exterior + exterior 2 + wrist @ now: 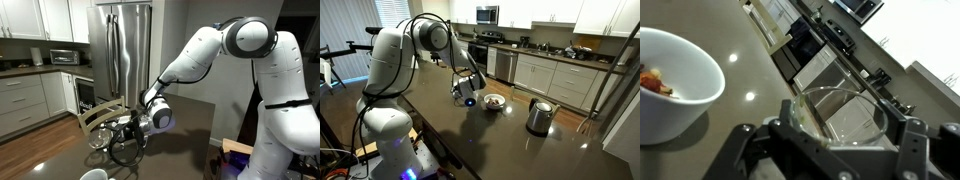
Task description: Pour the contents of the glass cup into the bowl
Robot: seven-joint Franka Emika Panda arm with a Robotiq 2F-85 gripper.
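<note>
Wrist view: the cup [840, 115] sits in the claw [840, 150], just beside the bowl [675, 85] and not over it. The pour into the bowl seems to be done, and next the cup likely needs to be set down on the table and let go. The claw's fingers are parted only enough to take the cup and look clamped on its sides.

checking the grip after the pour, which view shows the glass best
The wrist view: the glass is in the lower middle of the frame, sitting between the fingers of the tool. In both exterior views it is small and hard to make out at the tool.
</note>
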